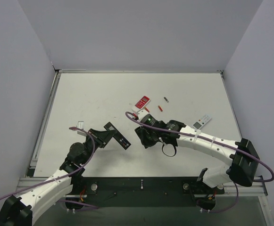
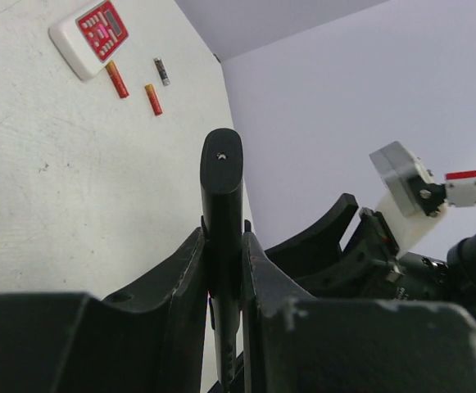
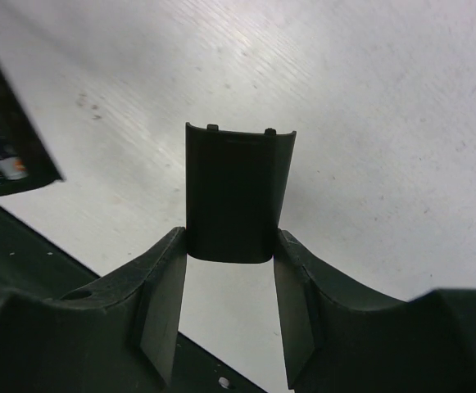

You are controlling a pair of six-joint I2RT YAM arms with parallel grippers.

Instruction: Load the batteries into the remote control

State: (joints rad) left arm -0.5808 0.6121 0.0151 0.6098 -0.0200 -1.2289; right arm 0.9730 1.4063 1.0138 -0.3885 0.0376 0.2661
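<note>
My left gripper [image 1: 107, 135] is shut on the long black remote control [image 1: 116, 135] and holds it above the table; in the left wrist view the remote [image 2: 221, 188] stands edge-on between the fingers [image 2: 184, 278]. My right gripper [image 1: 142, 135] is just right of it, shut on a black curved battery cover [image 3: 236, 192] held by its lower edges. The remote's end [image 3: 4, 147] shows at the left of the right wrist view, with orange and white inside. Two reddish-orange batteries [image 1: 160, 108] [image 1: 146, 109] lie on the table farther back, also seen in the left wrist view [image 2: 117, 79] [image 2: 153, 99].
A red-and-white remote [image 1: 141, 102] lies beside the batteries, with a darker small cylinder [image 1: 166, 99] behind them. A small white-grey remote [image 1: 202, 121] lies to the right, by my right arm. White walls close in the table on three sides.
</note>
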